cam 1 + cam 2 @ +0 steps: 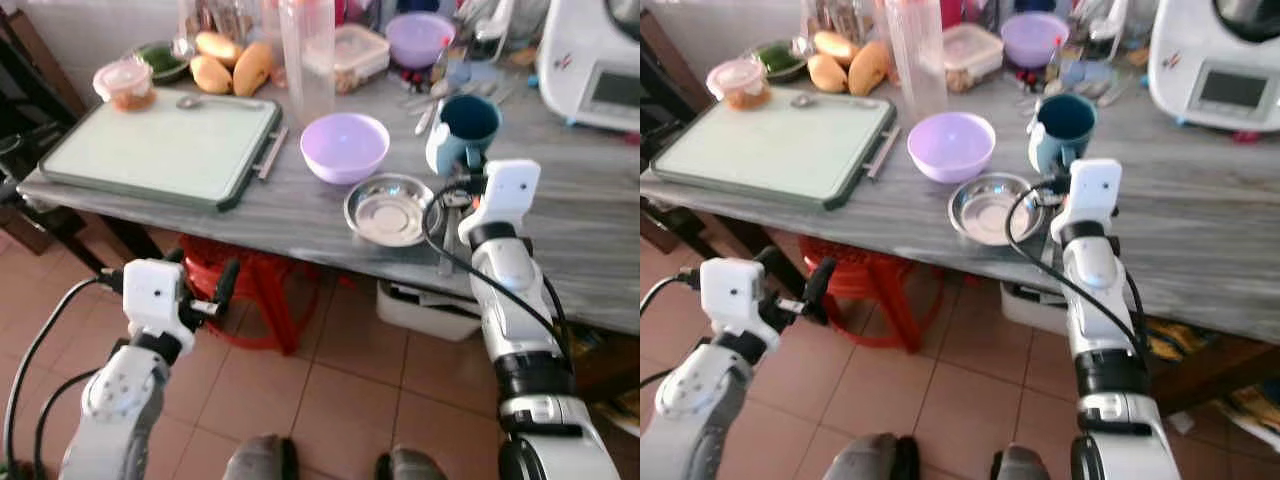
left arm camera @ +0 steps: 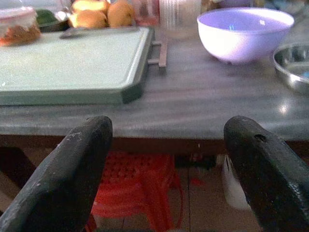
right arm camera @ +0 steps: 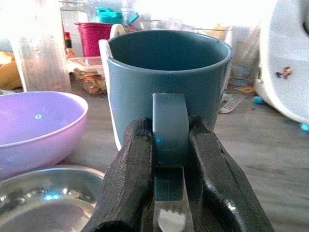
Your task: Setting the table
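Right gripper (image 3: 169, 164) is clenched on the handle of the teal mug (image 1: 468, 127), which is held upright above the grey table (image 1: 330, 225) just behind the steel dish (image 1: 390, 210) and beside the lilac bowl (image 1: 345, 147). Left gripper (image 2: 169, 159) hangs in front of the table edge, fingers spread, holding nothing. Recommendation: lift straight up before any sideways travel — dish and bowl crowd the near side. Open tabletop lies to the robot's right; the white appliance (image 1: 595, 60) bounds it behind, and the table's front edge is close.
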### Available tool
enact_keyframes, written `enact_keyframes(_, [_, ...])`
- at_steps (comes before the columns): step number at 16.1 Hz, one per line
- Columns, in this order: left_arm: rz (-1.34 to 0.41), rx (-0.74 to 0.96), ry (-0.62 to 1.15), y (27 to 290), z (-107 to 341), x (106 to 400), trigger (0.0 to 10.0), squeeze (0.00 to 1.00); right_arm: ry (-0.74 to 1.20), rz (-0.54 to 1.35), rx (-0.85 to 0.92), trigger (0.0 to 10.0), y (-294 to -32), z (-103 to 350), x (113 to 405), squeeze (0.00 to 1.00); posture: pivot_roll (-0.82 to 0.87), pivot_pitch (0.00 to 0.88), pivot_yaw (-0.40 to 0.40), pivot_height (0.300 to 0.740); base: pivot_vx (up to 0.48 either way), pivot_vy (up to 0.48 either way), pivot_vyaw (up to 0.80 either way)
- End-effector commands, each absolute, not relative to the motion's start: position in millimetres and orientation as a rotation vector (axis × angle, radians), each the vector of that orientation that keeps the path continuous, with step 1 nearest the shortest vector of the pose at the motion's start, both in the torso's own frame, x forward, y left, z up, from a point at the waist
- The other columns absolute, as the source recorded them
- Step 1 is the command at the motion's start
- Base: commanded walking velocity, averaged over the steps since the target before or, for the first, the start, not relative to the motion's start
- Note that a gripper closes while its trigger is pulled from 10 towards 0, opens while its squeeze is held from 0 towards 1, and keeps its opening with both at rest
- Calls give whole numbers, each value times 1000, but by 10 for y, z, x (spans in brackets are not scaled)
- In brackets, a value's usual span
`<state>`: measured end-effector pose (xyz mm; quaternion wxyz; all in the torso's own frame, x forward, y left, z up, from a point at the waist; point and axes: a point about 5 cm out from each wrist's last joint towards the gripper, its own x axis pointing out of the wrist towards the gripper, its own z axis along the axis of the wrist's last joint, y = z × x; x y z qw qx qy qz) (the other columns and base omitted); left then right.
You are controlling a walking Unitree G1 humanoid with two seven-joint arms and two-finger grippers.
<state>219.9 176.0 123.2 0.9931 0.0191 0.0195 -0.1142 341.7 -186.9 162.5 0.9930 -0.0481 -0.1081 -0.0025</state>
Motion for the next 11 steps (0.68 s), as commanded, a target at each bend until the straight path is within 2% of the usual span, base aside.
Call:
enact_keyframes(1, [-227,47,39,1787,1275,2182,10000,0,-246,11,-99,10000,-1832,1690,3451,0,158,152,108,740,270,0,0])
enact_keyframes(3, [-234,42,49,1758,1275,2180,10000,0,-280,-15,-129,10000,-1867,1747,3458,0,148,148,104,740,247,0,0])
enact_keyframes(5, [-237,28,45,1702,1259,2215,10000,0,-329,-86,-210,10000,-1954,1842,3419,0,127,133,92,740,0,0,0])
enact_keyframes(8, [-230,-26,16,1567,1234,2345,10000,0,-353,-191,-222,10000,-2103,1874,3255,0,66,74,55,740,0,0,0])
enact_keyframes(11, [-208,-65,-5,1517,1231,2424,10000,0,-349,-162,-248,10000,-2044,1822,3153,0,33,39,35,740,0,0,0])
